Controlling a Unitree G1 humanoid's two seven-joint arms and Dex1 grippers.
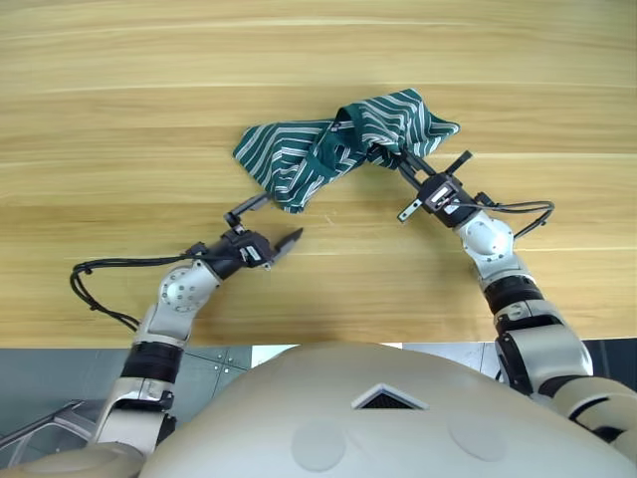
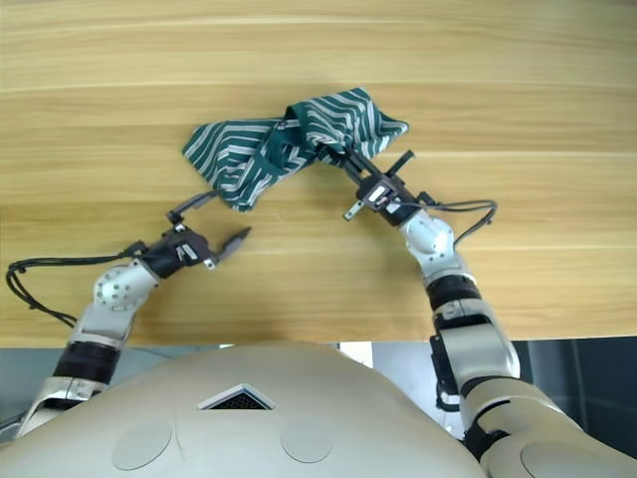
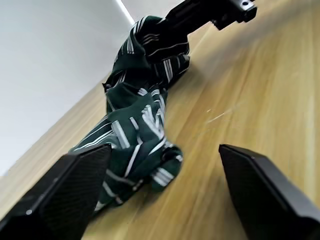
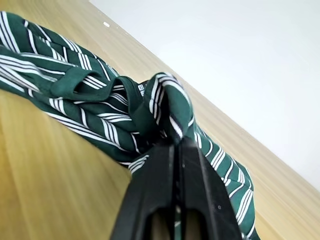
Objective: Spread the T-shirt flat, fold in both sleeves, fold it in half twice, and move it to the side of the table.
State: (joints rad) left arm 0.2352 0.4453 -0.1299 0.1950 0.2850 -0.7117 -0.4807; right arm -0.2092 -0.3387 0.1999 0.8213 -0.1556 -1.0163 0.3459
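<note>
A: Which step is in hand?
B: Judged as step one, spreading. The T-shirt [image 1: 338, 144] is bunched in a heap on the table [image 1: 119, 119]. Nothing is laid flat and no sleeve is folded yet.
A: Pincers?
B: The right pincer [image 4: 175, 145] is clenched on a fold at the T-shirt's right end. The left pincer [image 1: 284, 215] is released, jaws wide, held just beside the T-shirt's near left corner with no cloth between them.
A: Next move?
B: Probably that corner is to be grasped by the left pincer, then the two ends drawn apart until the cloth lies flat. A single layer should be taken, otherwise the heap may get dragged as a lump.
A: What is gained from the wrist views?
B: Right wrist view: the jaws are seen pressed together with striped cloth pinched between them, and the plain green neckband [image 4: 75, 85] is just beside the grip. In the eye views that grip is buried in cloth. Left wrist view: the open gap is lined up on the T-shirt's nearest lump, which rests on the table. The whole outline is given by the eye views.
</note>
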